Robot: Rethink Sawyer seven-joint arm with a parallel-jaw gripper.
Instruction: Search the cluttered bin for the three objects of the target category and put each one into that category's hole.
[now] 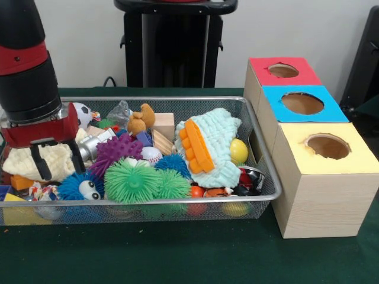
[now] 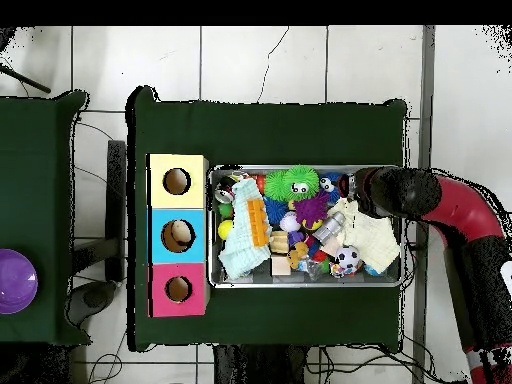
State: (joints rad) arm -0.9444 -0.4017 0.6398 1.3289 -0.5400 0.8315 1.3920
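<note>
My gripper (image 1: 58, 167) hangs low over the left end of the wire mesh bin (image 1: 263, 151), its black fingers (image 1: 40, 164) spread open astride a cream knitted cloth (image 1: 23, 161). Nothing is clamped between them. The bin holds green spiky balls (image 1: 131, 182), a purple spiky ball (image 1: 116, 152), a blue spiky ball with eyes (image 1: 80, 186), a pale teal knitted cloth (image 1: 219, 145) with an orange ridged piece (image 1: 197, 145), a yellow ball (image 1: 238, 151), wooden blocks (image 1: 164, 124) and a brown plush (image 1: 142, 120). In the overhead view the arm (image 2: 410, 192) covers the gripper at the bin's (image 2: 300, 286) right end.
Three wooden boxes with holes stand beside the bin: red (image 1: 260, 74), blue (image 1: 331, 112), yellow (image 1: 355, 157). From above, something brownish lies in the blue box's hole (image 2: 178, 235). A purple bowl (image 2: 15, 280) sits on a side table.
</note>
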